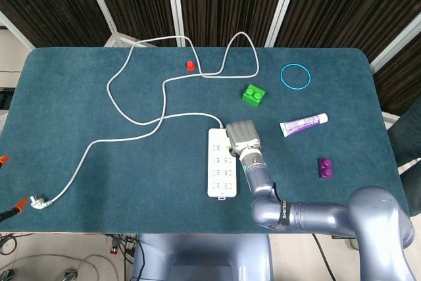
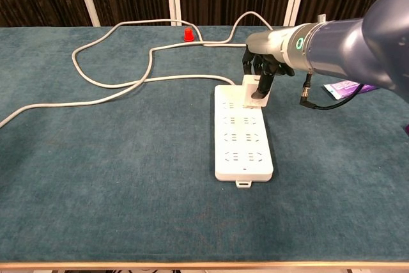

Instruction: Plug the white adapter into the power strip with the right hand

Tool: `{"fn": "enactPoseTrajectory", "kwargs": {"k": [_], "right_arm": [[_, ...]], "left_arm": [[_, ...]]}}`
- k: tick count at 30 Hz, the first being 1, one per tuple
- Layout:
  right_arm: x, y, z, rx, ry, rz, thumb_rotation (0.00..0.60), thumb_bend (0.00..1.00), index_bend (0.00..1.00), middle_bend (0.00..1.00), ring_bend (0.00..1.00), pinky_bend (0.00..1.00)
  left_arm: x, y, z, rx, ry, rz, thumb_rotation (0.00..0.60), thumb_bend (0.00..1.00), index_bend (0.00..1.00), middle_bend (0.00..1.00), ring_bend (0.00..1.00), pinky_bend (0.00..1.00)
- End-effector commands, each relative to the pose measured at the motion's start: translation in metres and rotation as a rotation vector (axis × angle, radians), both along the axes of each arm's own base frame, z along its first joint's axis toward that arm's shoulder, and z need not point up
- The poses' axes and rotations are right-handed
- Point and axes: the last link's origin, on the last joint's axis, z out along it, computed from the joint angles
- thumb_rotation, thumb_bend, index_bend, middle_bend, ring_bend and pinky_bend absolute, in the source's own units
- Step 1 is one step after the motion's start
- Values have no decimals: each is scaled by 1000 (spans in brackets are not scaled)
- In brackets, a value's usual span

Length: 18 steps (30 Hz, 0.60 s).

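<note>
My right hand (image 2: 260, 76) grips the adapter (image 2: 253, 91) over the strip's (image 2: 243, 151) top sockets; if I tilt, the prongs could miss and shove the strip.

The right arm (image 2: 345, 46) is glossy blue-grey with a green ring light, a black cable and dark fingers (image 2: 264, 81).

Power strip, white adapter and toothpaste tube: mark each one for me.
power strip (image 2: 243, 147): chest view, bare top face near its front end.
white adapter (image 2: 250, 91): chest view, its front face.
toothpaste tube (image 1: 301, 124): head view, middle of the body.
</note>
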Motion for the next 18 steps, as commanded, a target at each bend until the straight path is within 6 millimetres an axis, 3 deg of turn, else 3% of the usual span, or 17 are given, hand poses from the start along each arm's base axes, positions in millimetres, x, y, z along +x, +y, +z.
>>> {"fn": "enactPoseTrajectory", "kwargs": {"k": [1,18], "right_arm": [[1,0,0,0,2,5,600,642,755,711,839,748],[2,1,-6,8,17,14,600,642,762,714,842,748]], "left_arm": [[0,0,0,-1,0,0,600,145,152,0,0,6],[0,0,0,-2,0,1,600,145,152,0,0,6]]}}
